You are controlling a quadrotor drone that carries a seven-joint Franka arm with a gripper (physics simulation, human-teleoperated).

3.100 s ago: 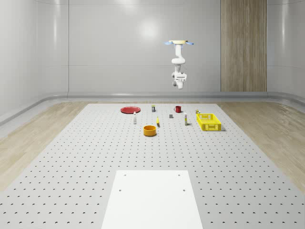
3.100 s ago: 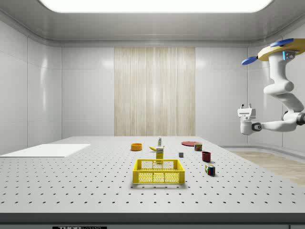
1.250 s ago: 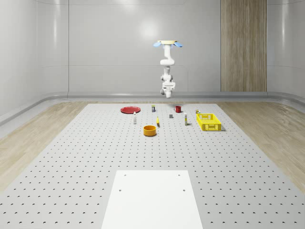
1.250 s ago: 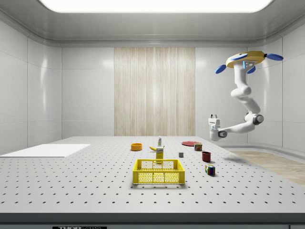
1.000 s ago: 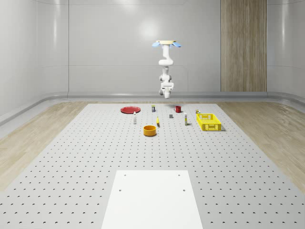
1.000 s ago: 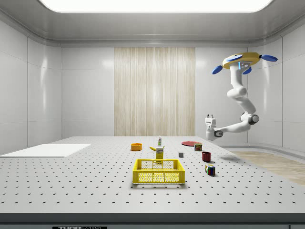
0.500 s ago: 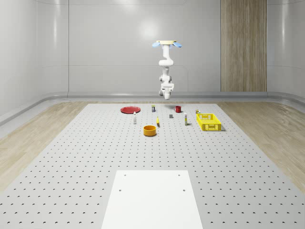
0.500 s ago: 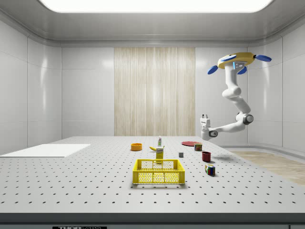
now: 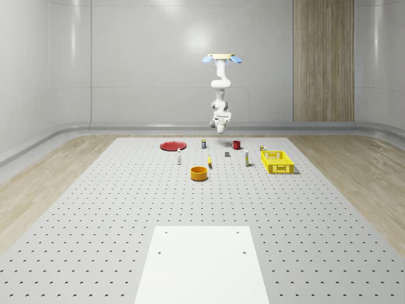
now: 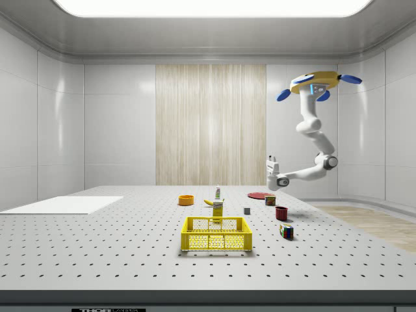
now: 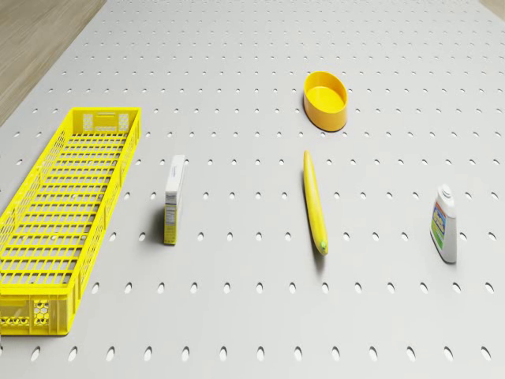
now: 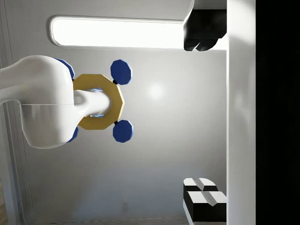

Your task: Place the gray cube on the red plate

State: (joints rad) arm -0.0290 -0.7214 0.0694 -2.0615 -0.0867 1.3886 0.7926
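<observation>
Two-finger white gripper (image 10: 272, 159) pointing upward, fingers apart and empty, yellow-bodied drone (image 10: 314, 83) hovering above table's far edge, small gray cube (image 10: 247, 210) and flat red plate (image 9: 172, 146) well apart.

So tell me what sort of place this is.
Probably a simulated robotics test room: a huge perforated table like an optical breadboard, bare glossy walls, and small props such as a yellow crate, with the drone hovering above it.

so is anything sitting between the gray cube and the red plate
Partly. In the whole-scene view a small can stands on the table between the gray cube and the red plate, close to the straight line. The gripper hangs in the air, well above the table, so lifting over the can should clear it.
</observation>
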